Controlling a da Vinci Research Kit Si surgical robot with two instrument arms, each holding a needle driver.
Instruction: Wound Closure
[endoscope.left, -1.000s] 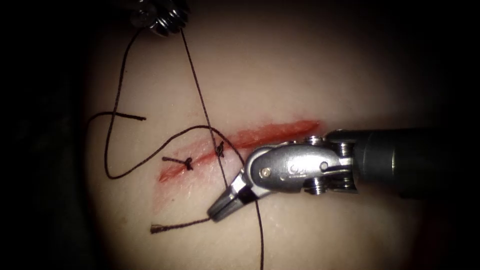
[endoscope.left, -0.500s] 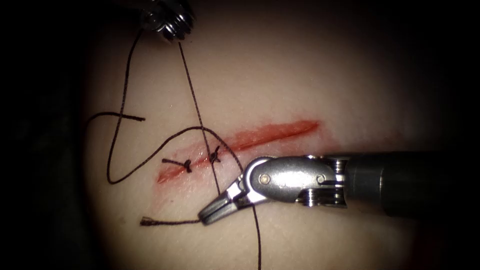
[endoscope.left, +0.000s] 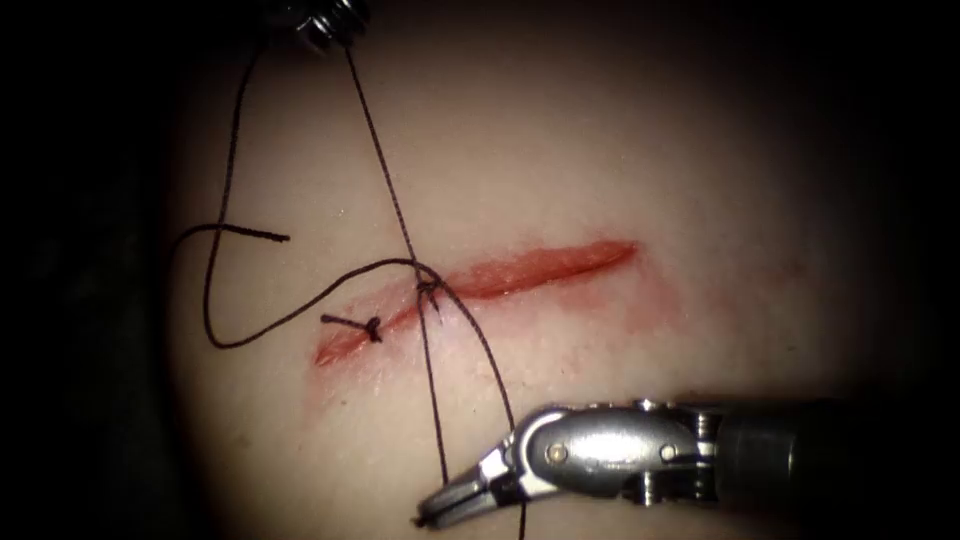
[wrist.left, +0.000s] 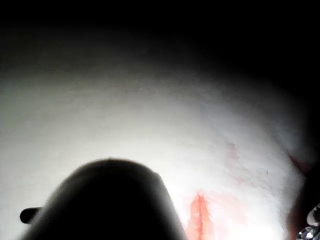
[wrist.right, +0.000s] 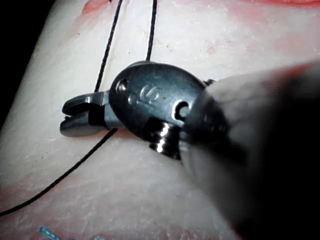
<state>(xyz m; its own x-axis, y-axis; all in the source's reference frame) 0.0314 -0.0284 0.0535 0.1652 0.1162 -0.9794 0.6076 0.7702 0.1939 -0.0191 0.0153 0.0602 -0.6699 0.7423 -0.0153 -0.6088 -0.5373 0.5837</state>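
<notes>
From above, the tissue (endoscope.left: 620, 150) is pale, with a slanting red cut (endoscope.left: 500, 280) across its middle. Two dark knots sit on the cut: a finished stitch (endoscope.left: 374, 326) towards its left end and a second knot (endoscope.left: 428, 288) just to the right of it. The right hand (endoscope.left: 440, 505) enters from the right along the bottom edge, below the cut, and its jaws are clenched on the thread (endoscope.left: 432, 390), which runs taut from the jaws up to the second knot. A further strand rises from that knot to the left hand (endoscope.left: 325, 20), a metal tip at the top edge; whether its jaws are closed cannot be told. A slack loop of thread lies on the tissue left of the cut, ending in a cut end (endoscope.left: 270, 236). No needle can be made out.

The right wrist view shows the right hand (wrist.right: 67, 120) from very close, its jaws pressed together, with two strands of thread (wrist.right: 109, 45) passing behind it over the tissue (wrist.right: 150, 185). The left wrist view shows the tissue (wrist.left: 150, 125), a red patch of the cut (wrist.left: 199, 215) and the dark rounded body of the left arm's tool (wrist.left: 107, 200).

Compared with a second ago, the right hand has moved downwards, away from the cut, the thread has tightened, and the second knot has drawn snug against the cut.
</notes>
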